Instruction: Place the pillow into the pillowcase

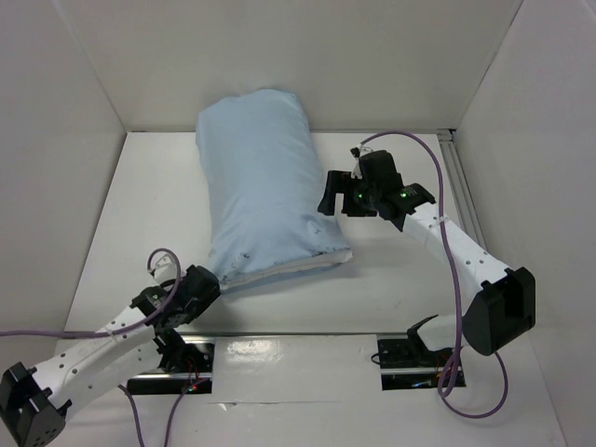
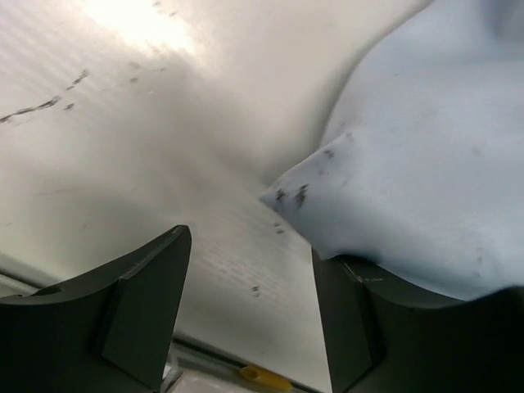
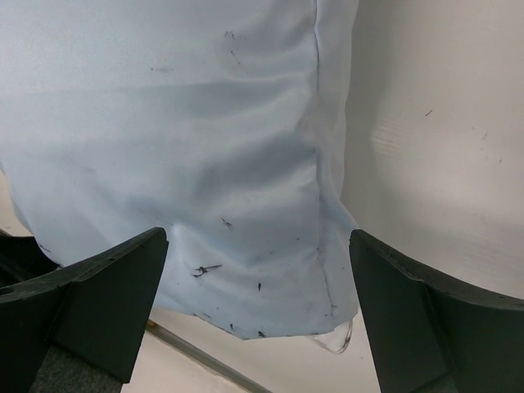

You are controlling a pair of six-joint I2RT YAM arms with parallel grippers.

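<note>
From above, the pillowcase lies plump and filled on the white desk, its closed end toward the back wall and its open end toward the arms. The pillow sits inside it, showing only as a thin pale strip along that near open end. The left gripper is at the near left corner of the pillowcase. The right gripper is just beside its right edge, toward the open end.

In the left wrist view, the left gripper is spread apart with bare desk showing in the gap. A speckled corner of the pillowcase drapes over the right-hand finger, and nothing is pinched.

In the right wrist view, the right gripper is spread wide and holds nothing. The pillowcase fills the space beyond the two fingers, with a seam running down near its right edge. The desk shows to the right of it.
</note>
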